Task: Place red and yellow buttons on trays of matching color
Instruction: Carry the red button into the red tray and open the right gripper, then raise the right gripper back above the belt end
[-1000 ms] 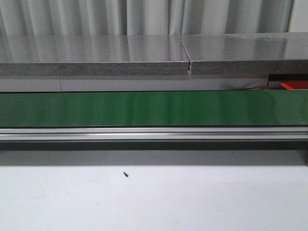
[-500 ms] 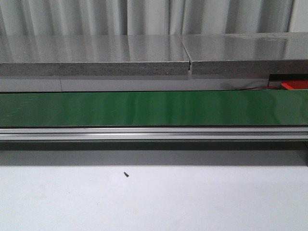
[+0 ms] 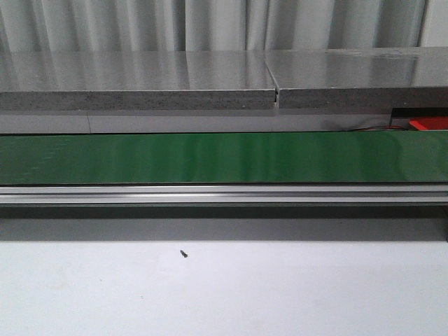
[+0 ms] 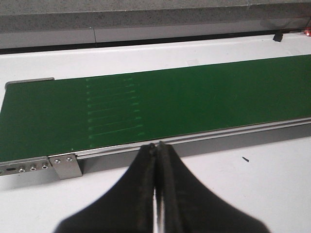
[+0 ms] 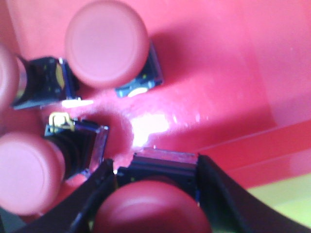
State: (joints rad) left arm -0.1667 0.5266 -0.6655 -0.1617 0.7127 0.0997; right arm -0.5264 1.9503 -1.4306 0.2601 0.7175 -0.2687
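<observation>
In the right wrist view, my right gripper (image 5: 155,162) is shut on the black body of a red button (image 5: 150,206), low over the floor of the red tray (image 5: 218,73). Three other red buttons lie in that tray: one upright (image 5: 107,43), one on its side (image 5: 26,172), and one cut off by the frame edge (image 5: 7,73). A yellow-green strip (image 5: 286,204) beside the red tray may be the yellow tray. No yellow button shows. My left gripper (image 4: 156,145) is shut and empty, hanging by the near rail of the green conveyor belt (image 4: 170,102). Neither gripper appears in the front view.
The green belt (image 3: 224,157) runs across the front view with nothing on it, behind an aluminium rail (image 3: 224,194). A corner of the red tray (image 3: 428,124) shows at the far right. A small black screw (image 3: 183,253) lies on the white table.
</observation>
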